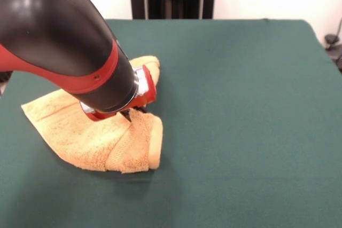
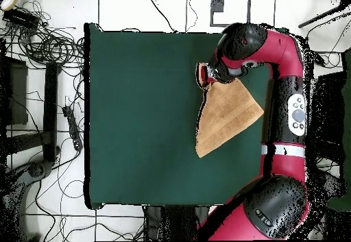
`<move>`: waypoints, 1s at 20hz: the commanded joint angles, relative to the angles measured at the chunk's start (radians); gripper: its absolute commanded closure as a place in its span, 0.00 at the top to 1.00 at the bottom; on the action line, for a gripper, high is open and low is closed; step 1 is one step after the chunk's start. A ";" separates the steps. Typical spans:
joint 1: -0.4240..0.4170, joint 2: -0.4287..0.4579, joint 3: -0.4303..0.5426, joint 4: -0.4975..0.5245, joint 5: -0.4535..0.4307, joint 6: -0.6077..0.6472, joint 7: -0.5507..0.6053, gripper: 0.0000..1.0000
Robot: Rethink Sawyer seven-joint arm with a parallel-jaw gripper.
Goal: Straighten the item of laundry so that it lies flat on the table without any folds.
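The table (image 1: pixel 240 105) fills most of the front view, its green cloth bare apart from the towel. In the overhead view cables (image 2: pixel 41 40) lie tangled on the tiled floor (image 2: pixel 137 9) beside the table, well apart from the work. The arm (image 1: pixel 59 36) is the big obstacle: in the front view its thick black and red forearm crosses the upper left and hides the middle of the towel and most of the fingers, and from overhead its links run along one table edge and curl in over the cloth.

The gripper (image 1: pixel 130 112) points down at the towel (image 1: pixel 101 137), and only two dark fingertips show under the red wrist collar. Those tips meet a raised ridge of cloth, and the fingers pinch the fabric.

The towel lies near the table's left side in the front view, directly under the gripper. It is not flat: from the tips a fold runs down towards the near edge, with a doubled flap to the right, while the left part spreads out flatter. From overhead it looks like a tapering wedge, narrowest at the gripper (image 2: pixel 208 77).
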 commanded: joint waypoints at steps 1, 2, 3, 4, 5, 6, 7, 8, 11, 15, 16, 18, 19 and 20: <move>0.048 -0.025 -0.150 0.142 0.063 -0.104 0.257 0.00; 0.051 -0.027 -0.155 0.139 0.072 -0.101 0.254 0.00; 0.055 -0.030 -0.165 0.136 0.083 -0.103 0.250 0.00; 0.059 -0.031 -0.169 0.131 0.091 -0.098 0.249 0.00; 0.064 -0.034 -0.178 0.126 0.095 -0.095 0.244 0.00; 0.068 -0.038 -0.187 0.125 0.101 -0.092 0.239 0.00; 0.071 -0.041 -0.195 0.122 0.108 -0.090 0.235 0.00; 0.074 -0.046 -0.204 0.122 0.115 -0.087 0.232 0.00; 0.077 -0.057 -0.227 0.137 0.142 -0.100 0.232 0.00; 0.080 -0.070 -0.258 0.162 0.177 -0.133 0.237 0.00; 0.079 -0.073 -0.264 0.170 0.184 -0.145 0.239 0.00; 0.081 -0.078 -0.280 0.175 0.195 -0.157 0.235 0.00; 0.083 -0.079 -0.286 0.173 0.201 -0.159 0.231 0.00; 0.082 -0.082 -0.291 0.175 0.211 -0.160 0.231 0.00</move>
